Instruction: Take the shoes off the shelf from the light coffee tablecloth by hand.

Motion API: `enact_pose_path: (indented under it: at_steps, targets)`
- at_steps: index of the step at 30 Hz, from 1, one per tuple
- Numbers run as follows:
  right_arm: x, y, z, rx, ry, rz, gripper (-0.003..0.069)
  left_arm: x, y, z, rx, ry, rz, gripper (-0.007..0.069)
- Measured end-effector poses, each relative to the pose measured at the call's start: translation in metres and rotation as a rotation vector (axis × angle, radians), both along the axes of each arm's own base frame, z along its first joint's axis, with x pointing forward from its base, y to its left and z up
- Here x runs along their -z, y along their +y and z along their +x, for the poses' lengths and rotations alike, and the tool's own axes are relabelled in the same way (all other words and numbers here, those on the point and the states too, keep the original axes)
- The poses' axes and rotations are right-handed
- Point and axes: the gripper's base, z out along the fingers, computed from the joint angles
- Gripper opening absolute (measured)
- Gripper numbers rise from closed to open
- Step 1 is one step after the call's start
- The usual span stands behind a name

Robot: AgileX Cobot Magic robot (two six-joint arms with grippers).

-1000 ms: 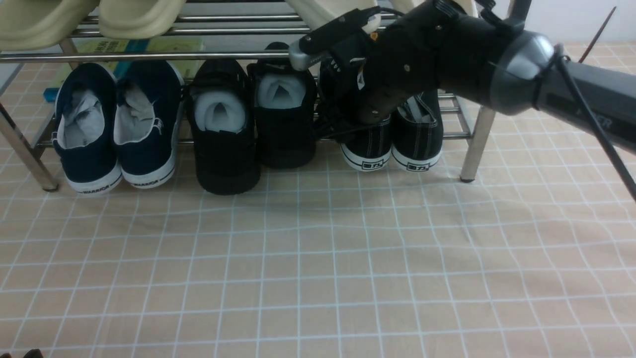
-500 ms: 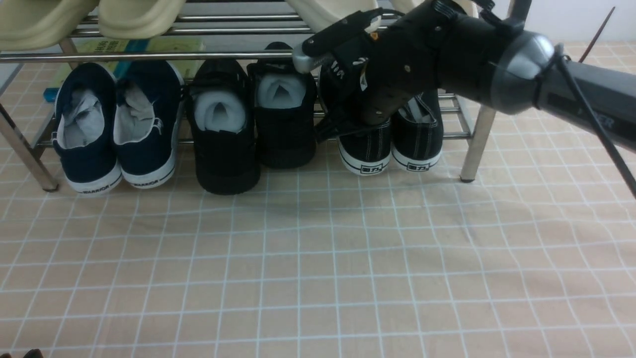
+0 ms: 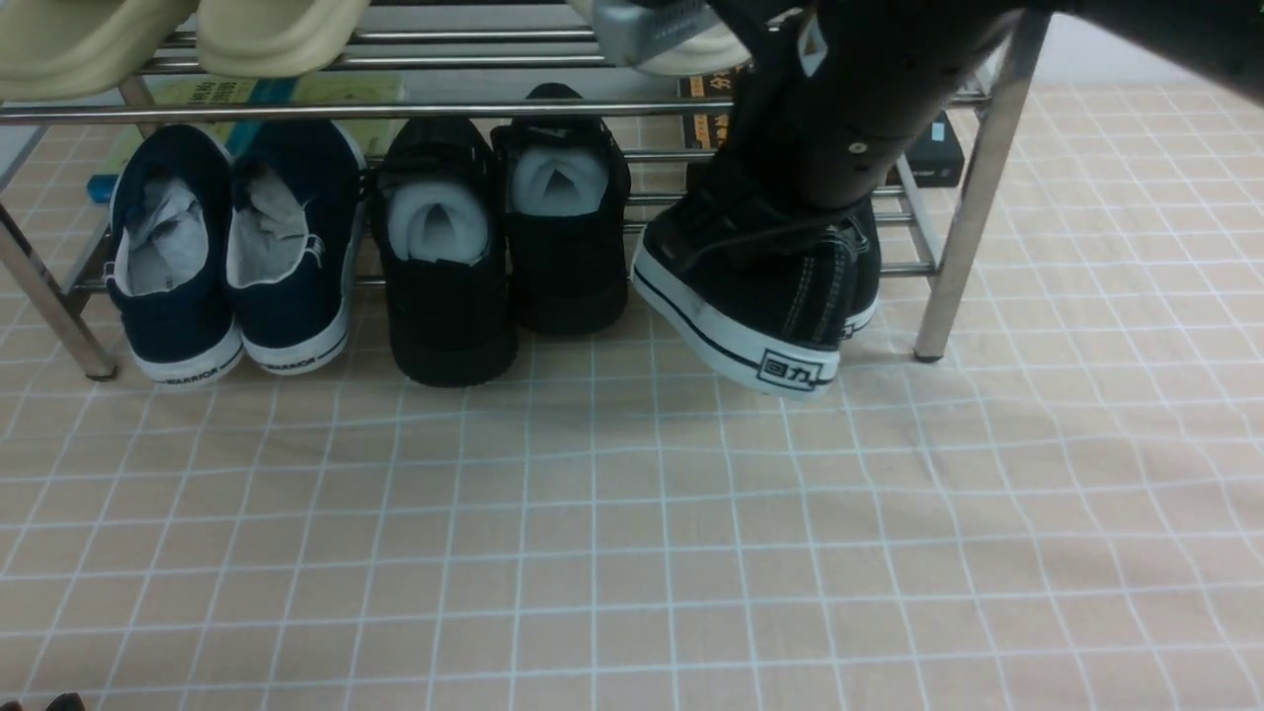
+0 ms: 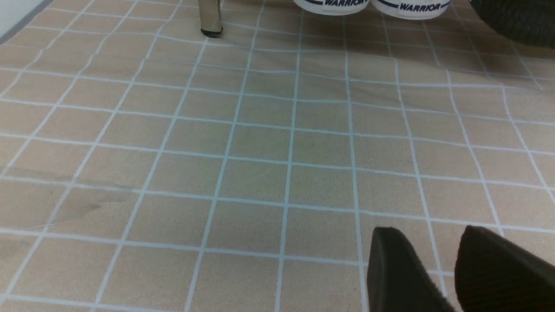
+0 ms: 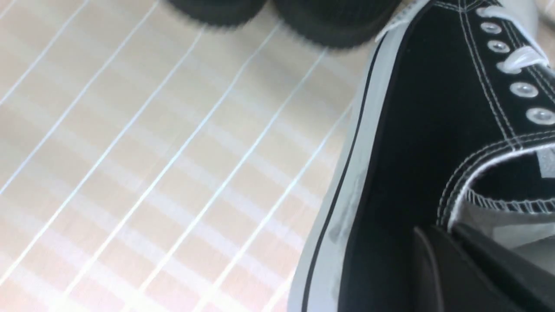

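Note:
My right arm [image 3: 859, 99] reaches down from the upper right and holds one of the shoes [image 3: 760, 296], a black canvas sneaker with a white sole. It is tilted, with its heel out in front of the shelf [image 3: 296, 111] above the light coffee tablecloth [image 3: 632, 533]. In the right wrist view my right gripper [image 5: 451, 236] is shut on this sneaker's [image 5: 412, 130] side wall, one finger outside and one inside. The other sneaker [image 3: 867, 286] shows partly behind it on the lower tier. My left gripper [image 4: 429, 232] hovers open over the tablecloth [image 4: 260, 151], holding nothing.
Navy slip-ons [image 3: 232, 247] and all-black chunky shoes [image 3: 504, 237] stand on the lower tier to the left. Cream slippers [image 3: 276, 30] lie on the upper tier. The shelf's right chrome leg [image 3: 953, 227] stands just right of the held sneaker. Books lie behind the rack.
My right gripper has shut on the left sneaker and pulled it up and toward me, tilting it off the lower tier. The right arm has risen.

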Motion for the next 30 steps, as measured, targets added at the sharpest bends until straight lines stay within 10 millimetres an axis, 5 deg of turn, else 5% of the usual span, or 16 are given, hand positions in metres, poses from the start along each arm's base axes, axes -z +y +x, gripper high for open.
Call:
enact_pose_path:
  at_steps: [8, 17, 30]
  targets:
    - [-0.039, -0.005, -0.059, -0.096, 0.004, 0.076, 0.0007, 0.000, 0.000, 0.000, 0.000, 0.000, 0.001, 0.0242]
    - [-0.002, 0.027, -0.099, -0.170, 0.146, 0.022, 0.0009, 0.000, 0.000, 0.000, 0.000, 0.000, 0.001, 0.0242]
    - [0.025, 0.029, -0.077, -0.014, 0.048, -0.141, 0.0013, 0.000, 0.000, 0.000, 0.000, 0.000, 0.003, 0.0242]
